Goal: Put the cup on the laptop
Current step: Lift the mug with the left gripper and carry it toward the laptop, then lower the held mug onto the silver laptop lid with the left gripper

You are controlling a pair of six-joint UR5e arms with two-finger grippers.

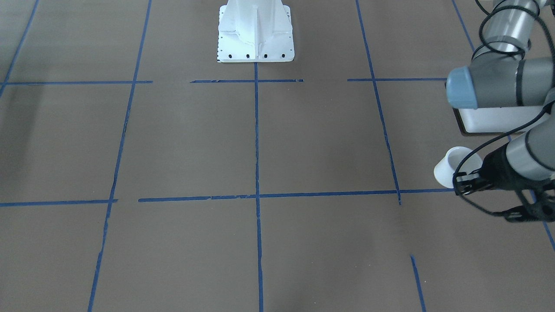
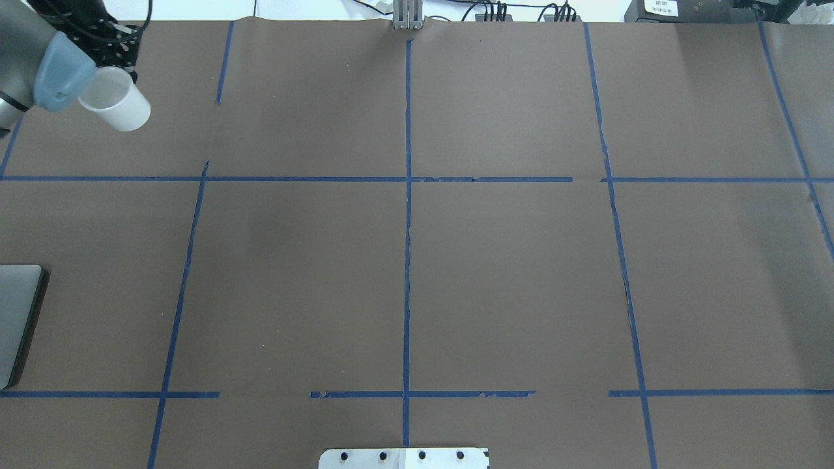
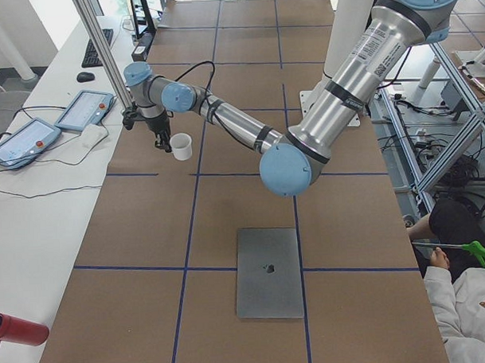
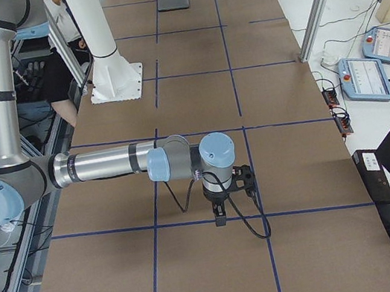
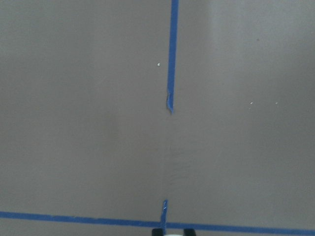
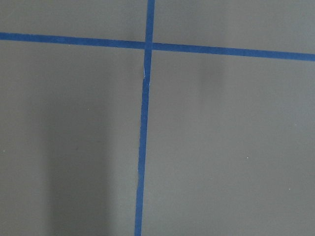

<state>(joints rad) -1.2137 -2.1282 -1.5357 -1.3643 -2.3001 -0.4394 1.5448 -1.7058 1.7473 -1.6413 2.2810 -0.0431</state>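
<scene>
Open tabletop (image 3: 228, 218) runs from the cup (image 3: 181, 146) to the laptop (image 3: 269, 272).

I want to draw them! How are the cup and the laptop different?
The cup is small, white and round; the laptop is big, grey and flat. The left claw grips the cup; the laptop lies alone on the table. Both are on the robot's left side.

cup (image 1: 451, 170): opaque white
laptop (image 3: 269, 290): silver-grey, dark logo (image 3: 269, 268) at centre
table (image 2: 515, 280): matt brown
tape (image 2: 408, 260): blue, laid as a grid
arms (image 3: 358, 74): grey, pale-blue joint caps (image 3: 286, 169)
base plate (image 1: 256, 55): white
</scene>
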